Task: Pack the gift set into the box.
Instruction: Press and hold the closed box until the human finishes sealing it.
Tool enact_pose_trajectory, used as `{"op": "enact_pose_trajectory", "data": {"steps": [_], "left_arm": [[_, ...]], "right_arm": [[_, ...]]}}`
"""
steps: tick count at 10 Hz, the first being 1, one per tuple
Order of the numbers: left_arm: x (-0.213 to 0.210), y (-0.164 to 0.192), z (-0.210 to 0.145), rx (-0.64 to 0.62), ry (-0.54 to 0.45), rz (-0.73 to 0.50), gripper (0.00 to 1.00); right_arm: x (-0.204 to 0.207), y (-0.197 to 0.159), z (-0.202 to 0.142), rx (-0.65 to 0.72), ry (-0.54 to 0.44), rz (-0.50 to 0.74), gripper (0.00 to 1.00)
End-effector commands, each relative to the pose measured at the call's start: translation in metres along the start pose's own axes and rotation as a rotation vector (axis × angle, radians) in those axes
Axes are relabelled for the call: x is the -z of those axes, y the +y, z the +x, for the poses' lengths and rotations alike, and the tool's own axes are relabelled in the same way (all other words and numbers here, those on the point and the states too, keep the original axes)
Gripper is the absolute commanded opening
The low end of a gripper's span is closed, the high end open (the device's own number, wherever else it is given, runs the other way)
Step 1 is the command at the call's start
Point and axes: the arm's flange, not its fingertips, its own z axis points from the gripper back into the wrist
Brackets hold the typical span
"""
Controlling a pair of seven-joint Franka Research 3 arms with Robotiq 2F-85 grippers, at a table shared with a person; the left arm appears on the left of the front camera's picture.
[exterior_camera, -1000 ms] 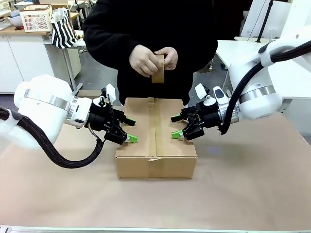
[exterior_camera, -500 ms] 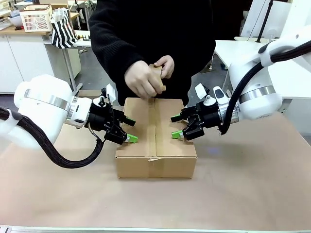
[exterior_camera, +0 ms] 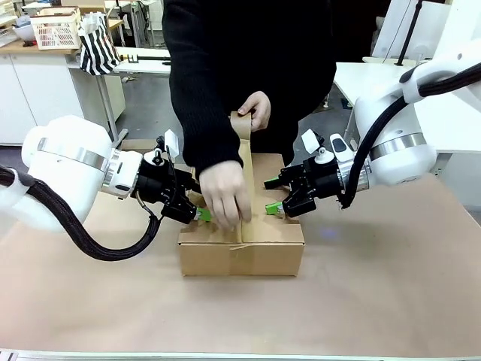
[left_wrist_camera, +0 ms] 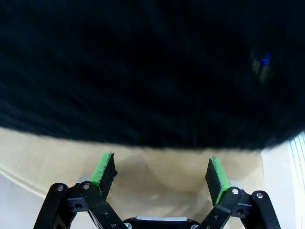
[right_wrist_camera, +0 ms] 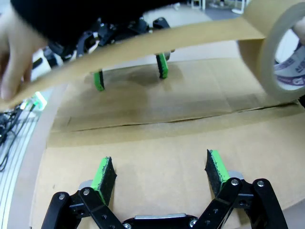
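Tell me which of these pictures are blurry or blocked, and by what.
Left wrist view: the person's dark sleeve blocks most of it, smeared and featureless. Right wrist view: the hand and tape strip are motion-blurred, while the box stays sharp. Front view: sharp and evenly lit.

right gripper (right_wrist_camera: 160,172): jaws spread, empty, green pads over the box top | box (right_wrist_camera: 157,102): flaps shut, seam crosswise | tape roll (right_wrist_camera: 281,57) upper right, brown strip stretched to person's hand (right_wrist_camera: 14,52) at left, blurred | left gripper (right_wrist_camera: 129,71) opposite, jaws apart
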Motion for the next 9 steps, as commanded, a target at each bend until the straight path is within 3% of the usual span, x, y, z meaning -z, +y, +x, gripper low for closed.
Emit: {"op": "enact_pose_trajectory", "data": {"steps": [1, 9], "left_arm": [[-0.0002, -0.0016, -0.0025, -0.005, -0.004, -0.01, 1.0], [-0.0002, -0.0016, -0.0025, -0.005, -0.004, -0.01, 1.0]], "right_arm": [[0.003, 0.0023, -0.0021, -0.017, -0.014, -0.013, 1.0], [0.003, 0.0023, -0.0021, -0.017, -0.014, -0.013, 1.0]]}}
